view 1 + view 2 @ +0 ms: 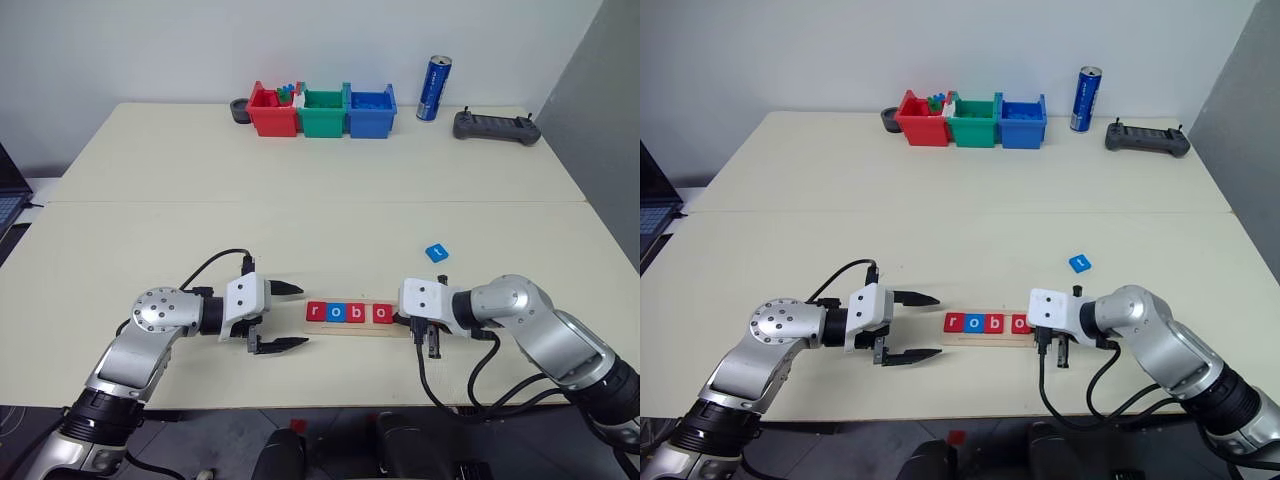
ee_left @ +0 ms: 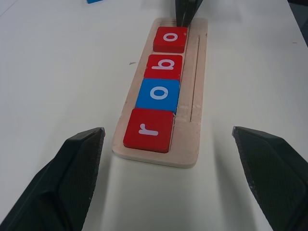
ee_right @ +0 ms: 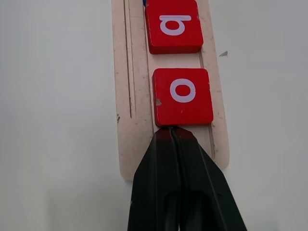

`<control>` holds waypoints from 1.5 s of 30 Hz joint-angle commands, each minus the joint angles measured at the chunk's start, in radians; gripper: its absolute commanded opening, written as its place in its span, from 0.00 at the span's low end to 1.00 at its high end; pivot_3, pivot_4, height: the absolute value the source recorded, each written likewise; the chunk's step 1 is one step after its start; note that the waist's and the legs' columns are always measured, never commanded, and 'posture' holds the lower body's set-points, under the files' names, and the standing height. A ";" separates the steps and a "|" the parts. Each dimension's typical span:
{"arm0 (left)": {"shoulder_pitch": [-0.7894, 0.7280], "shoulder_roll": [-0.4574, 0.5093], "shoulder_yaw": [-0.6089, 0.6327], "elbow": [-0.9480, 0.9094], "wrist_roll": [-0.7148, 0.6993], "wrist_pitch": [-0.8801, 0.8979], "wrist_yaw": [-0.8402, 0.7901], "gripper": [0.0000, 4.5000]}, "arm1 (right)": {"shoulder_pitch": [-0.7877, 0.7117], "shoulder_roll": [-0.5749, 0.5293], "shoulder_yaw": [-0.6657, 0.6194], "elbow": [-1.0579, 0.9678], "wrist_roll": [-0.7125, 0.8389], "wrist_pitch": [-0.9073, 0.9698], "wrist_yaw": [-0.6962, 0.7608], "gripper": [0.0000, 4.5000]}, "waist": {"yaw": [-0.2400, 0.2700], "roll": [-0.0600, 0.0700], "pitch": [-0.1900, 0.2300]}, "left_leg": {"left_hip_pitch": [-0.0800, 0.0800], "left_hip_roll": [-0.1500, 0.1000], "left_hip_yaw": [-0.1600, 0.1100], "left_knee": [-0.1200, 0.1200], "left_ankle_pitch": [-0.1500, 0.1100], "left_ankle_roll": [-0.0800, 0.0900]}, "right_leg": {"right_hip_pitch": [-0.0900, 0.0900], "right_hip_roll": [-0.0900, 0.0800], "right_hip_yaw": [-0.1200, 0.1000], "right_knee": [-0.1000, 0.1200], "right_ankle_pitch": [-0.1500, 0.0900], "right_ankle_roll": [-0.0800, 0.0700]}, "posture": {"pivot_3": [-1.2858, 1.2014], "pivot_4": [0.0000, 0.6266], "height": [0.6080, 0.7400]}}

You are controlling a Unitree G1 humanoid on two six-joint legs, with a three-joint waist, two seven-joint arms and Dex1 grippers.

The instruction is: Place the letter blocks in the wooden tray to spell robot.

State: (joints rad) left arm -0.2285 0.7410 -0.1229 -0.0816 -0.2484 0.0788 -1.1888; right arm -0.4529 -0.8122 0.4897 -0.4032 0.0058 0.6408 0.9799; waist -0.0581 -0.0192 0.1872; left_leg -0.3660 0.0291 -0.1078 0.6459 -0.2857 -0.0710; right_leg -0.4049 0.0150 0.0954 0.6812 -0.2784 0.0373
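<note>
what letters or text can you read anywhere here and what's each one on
"r": red letter block, nearest the left gripper, in the wooden tray.
"o": blue block, second in the tray.
"b": red block, third.
"o": red block, fourth, at the shut right gripper tips.
Loose blue block on the table: letter "t".
Blue can: print too small to read.

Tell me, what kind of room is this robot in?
Probably a robot test lab or workroom: a plain pale table by a bare wall, sorting bins, a handheld controller, and a laptop's edge.
</note>
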 commanded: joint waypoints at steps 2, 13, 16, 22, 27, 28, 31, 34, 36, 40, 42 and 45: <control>-0.003 -0.002 0.007 -0.022 -0.002 -0.008 0.008 1.00 | -0.004 0.018 0.001 0.016 -0.017 -0.025 0.006 0.01 | 0.000 0.000 0.000 | 0.000 0.000 0.000 0.000 0.000 0.000 | 0.000 0.000 0.000 0.000 0.000 0.000 | 0.52 0.24 1.00; -0.001 -0.001 0.007 -0.023 -0.002 -0.009 0.007 1.00 | -0.021 0.088 -0.003 0.030 -0.026 -0.022 0.005 0.01 | -0.002 0.000 0.000 | 0.000 0.000 0.000 0.000 0.000 0.000 | 0.000 0.000 0.000 0.000 0.000 0.000 | 0.52 0.24 1.00; -0.001 -0.001 0.007 -0.024 -0.002 -0.009 0.007 1.00 | -0.026 0.091 -0.014 0.031 -0.030 -0.017 0.000 0.01 | -0.002 0.000 0.000 | 0.000 0.000 0.000 0.000 0.000 0.000 | 0.000 0.000 0.000 0.000 0.000 0.000 | 0.52 0.24 1.00; -0.001 0.001 0.010 -0.022 -0.002 -0.011 0.006 1.00 | -0.013 0.090 -0.128 -0.011 0.040 0.041 -0.012 0.21 | 0.001 0.000 0.000 | 0.000 0.000 0.000 0.000 0.000 0.000 | 0.000 0.000 0.000 0.000 0.000 0.000 | 0.52 0.24 1.00; 0.006 0.004 0.013 -0.023 -0.005 -0.012 0.004 1.00 | 0.026 0.163 -0.303 -0.016 0.097 0.134 -0.141 0.62 | 0.001 0.000 0.000 | 0.000 0.000 0.000 0.000 0.000 0.000 | 0.000 0.000 0.000 0.000 0.000 0.000 | 0.52 0.24 1.00; 0.007 0.004 0.014 -0.023 -0.006 -0.011 0.003 1.00 | 0.027 0.191 -0.337 0.010 0.088 0.135 -0.195 0.71 | 0.001 0.000 0.000 | 0.000 0.000 0.000 0.000 0.000 0.000 | 0.000 0.000 0.000 0.000 0.000 0.000 | 0.52 0.24 1.00; 0.006 0.004 0.014 -0.020 -0.009 -0.010 0.000 1.00 | 0.015 0.278 -0.413 0.111 0.038 0.124 -0.368 0.94 | 0.001 0.000 0.000 | 0.000 0.000 0.000 0.000 0.000 0.000 | 0.000 0.000 0.000 0.000 0.000 0.000 | 0.52 0.24 1.00; -0.001 0.005 0.015 -0.012 -0.009 -0.012 -0.005 1.00 | -0.002 0.328 -0.452 0.194 0.026 0.101 -0.458 1.00 | 0.000 0.000 0.000 | 0.000 0.000 0.000 0.000 0.000 0.000 | 0.000 0.000 0.001 0.000 0.000 0.000 | 0.52 0.24 1.00; -0.008 0.006 0.014 -0.005 -0.008 -0.015 -0.009 1.00 | -0.025 0.351 -0.479 0.289 0.017 0.070 -0.517 1.00 | 0.000 0.000 0.000 | 0.000 0.000 0.001 0.000 0.000 0.000 | 0.000 0.000 0.001 0.000 0.000 0.000 | 0.52 0.24 1.00; -0.011 0.007 0.013 0.000 -0.006 -0.020 -0.011 1.00 | -0.051 0.364 -0.515 0.441 0.046 0.069 -0.532 1.00 | -0.001 0.000 0.000 | 0.000 0.000 0.001 -0.001 0.000 0.000 | 0.000 0.000 0.001 0.000 0.000 0.000 | 0.52 0.24 1.00; -0.010 0.007 0.013 0.000 -0.006 -0.022 -0.011 1.00 | -0.054 0.365 -0.523 0.477 0.067 0.085 -0.515 1.00 | -0.001 0.000 0.000 | 0.000 0.000 0.001 -0.001 0.000 0.000 | 0.000 0.000 0.001 0.000 0.000 0.000 | 0.52 0.24 1.00; -0.006 0.008 0.015 -0.001 -0.006 -0.022 -0.010 1.00 | -0.040 0.370 -0.541 0.484 0.116 0.157 -0.493 0.91 | -0.001 0.000 0.000 | 0.000 0.000 0.001 -0.001 0.000 0.000 | 0.000 0.000 0.001 0.000 0.000 0.000 | 0.52 0.24 1.00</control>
State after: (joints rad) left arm -0.2299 0.7415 -0.1221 -0.0678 -0.2492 0.0745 -1.1934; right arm -0.4980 -0.4452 -0.0319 0.0763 0.0967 0.7609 0.4748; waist -0.0595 -0.0189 0.1872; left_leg -0.3662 0.0289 -0.1073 0.6448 -0.2857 -0.0709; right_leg -0.4052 0.0150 0.0960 0.6818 -0.2782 0.0369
